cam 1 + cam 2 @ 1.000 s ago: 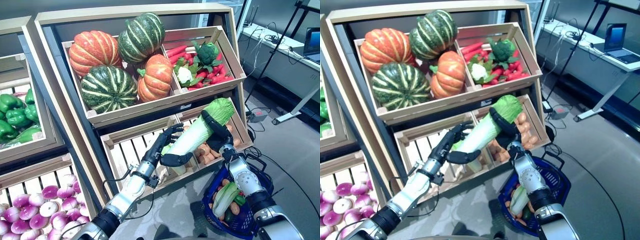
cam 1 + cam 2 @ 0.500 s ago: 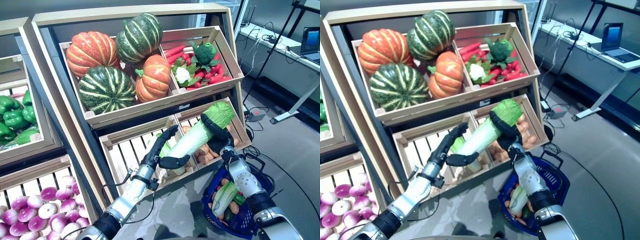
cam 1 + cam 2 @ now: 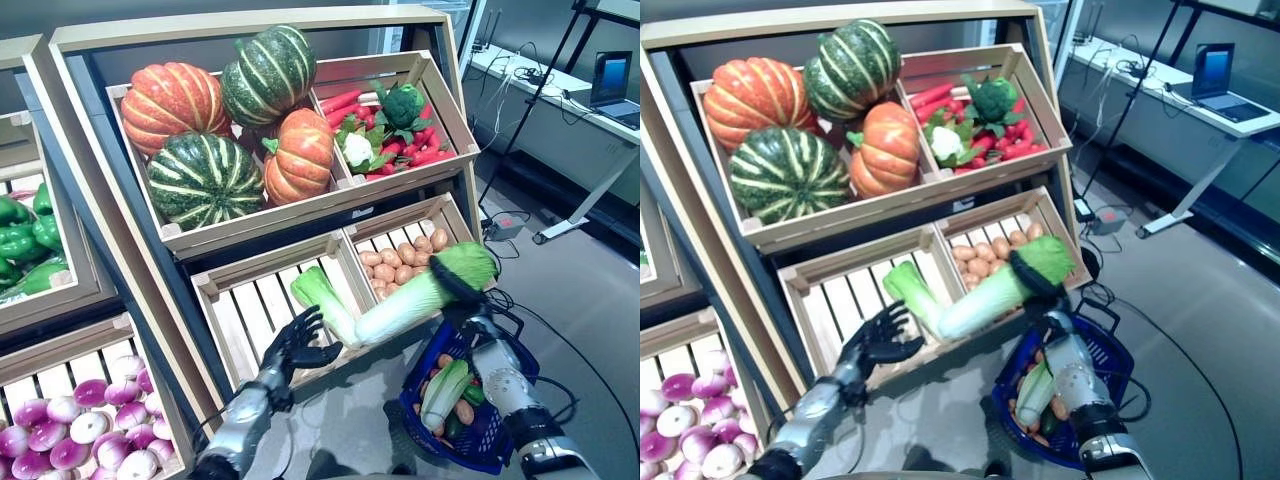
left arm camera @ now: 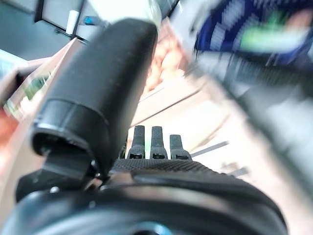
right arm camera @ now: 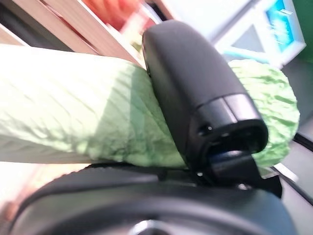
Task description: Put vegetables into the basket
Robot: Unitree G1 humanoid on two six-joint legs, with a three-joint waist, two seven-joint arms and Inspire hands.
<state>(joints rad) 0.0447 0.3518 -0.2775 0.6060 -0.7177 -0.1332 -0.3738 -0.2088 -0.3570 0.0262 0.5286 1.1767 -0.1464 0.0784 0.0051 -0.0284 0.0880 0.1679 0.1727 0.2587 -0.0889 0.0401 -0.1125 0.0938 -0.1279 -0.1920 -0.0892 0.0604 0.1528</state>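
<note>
My right hand (image 3: 462, 291) is shut on a long pale-green napa cabbage (image 3: 420, 296) near its leafy end. It holds it tilted above the blue basket (image 3: 508, 361) on the floor at the lower right. The right wrist view shows the thumb (image 5: 195, 105) curled over the cabbage (image 5: 73, 122). The basket holds a smaller pale-green cabbage (image 3: 444, 391), small orange-brown roots and a dark green vegetable. My left hand (image 3: 292, 346) is open and empty, low in front of the lower left crate (image 3: 262, 300). A second napa cabbage (image 3: 322, 303) lies in that crate.
The wooden stand (image 3: 130, 250) with sloped crates fills the left and middle. The basket stands close to the stand's lower right corner. Grey floor lies to the right, with a desk (image 3: 590, 120) and cables at the far right.
My left hand has let go of the cabbage and dropped down to the left. My right hand has carried the cabbage lower and to the right, over the basket. The camera has shifted slightly.
</note>
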